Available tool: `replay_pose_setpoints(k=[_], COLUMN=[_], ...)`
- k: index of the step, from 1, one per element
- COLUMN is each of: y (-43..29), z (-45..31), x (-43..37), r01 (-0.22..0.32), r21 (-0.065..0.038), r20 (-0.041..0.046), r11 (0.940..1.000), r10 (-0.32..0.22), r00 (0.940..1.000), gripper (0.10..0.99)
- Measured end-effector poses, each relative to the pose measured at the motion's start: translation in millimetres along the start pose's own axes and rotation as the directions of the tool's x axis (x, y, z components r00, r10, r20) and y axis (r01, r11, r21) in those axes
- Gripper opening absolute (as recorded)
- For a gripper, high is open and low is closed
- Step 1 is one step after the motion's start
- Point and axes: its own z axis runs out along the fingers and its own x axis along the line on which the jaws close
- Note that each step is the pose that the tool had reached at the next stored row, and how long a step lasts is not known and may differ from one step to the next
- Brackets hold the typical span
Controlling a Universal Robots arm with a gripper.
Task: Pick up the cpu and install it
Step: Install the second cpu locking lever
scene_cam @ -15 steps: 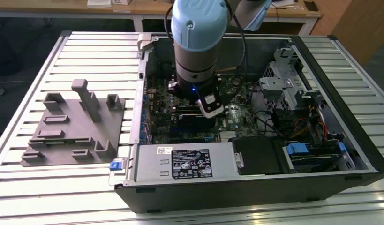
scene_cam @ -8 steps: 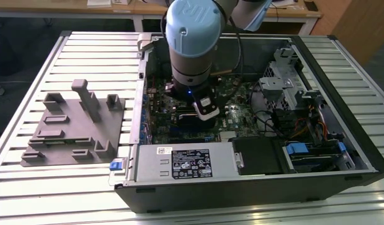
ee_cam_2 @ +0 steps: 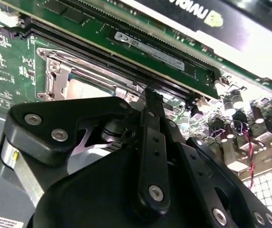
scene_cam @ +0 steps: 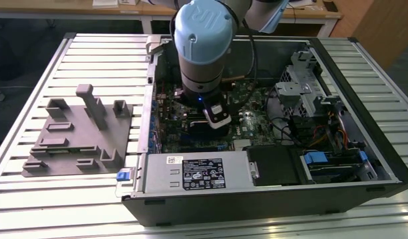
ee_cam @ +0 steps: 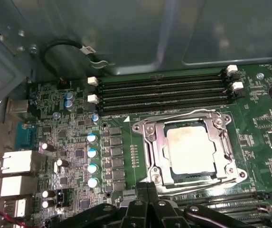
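The cpu (ee_cam: 190,149), a pale silver square chip, lies flat inside the metal-framed socket (ee_cam: 151,145) on the green motherboard. My gripper (ee_cam: 148,186) hovers just beside the socket's edge. Its black fingers (ee_cam: 142,209) are pressed together with nothing between them. In the second wrist view the gripper (ee_cam_2: 147,91) shows from behind, its tips meeting close to the socket frame (ee_cam_2: 50,78). In the exterior view the gripper (scene_cam: 213,124) reaches down into the open computer case, over the middle of the board.
Memory slots (ee_cam: 164,90) run alongside the socket, and capacitors (ee_cam: 92,159) and rear ports (ee_cam: 17,164) stand nearby. A grey moulded tray (scene_cam: 77,134) with upright blocks sits on the slatted table at the exterior view's left. The power supply (scene_cam: 197,172) and drive cage (scene_cam: 303,89) crowd the case.
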Motion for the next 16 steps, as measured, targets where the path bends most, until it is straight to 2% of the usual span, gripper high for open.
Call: replay_pose_setpoints(k=[10, 16], y=[4.2, 4.2], z=[3.0, 2.9], x=[2.5, 3.0], r01=[-0.001, -0.001], r21=[-0.014, -0.017], r20=[-0.001, -0.001], r11=[0.9999, 0.9999], r10=[0.001, 0.001], r00=[1.0, 1.0], gripper=[0.106, 0.106])
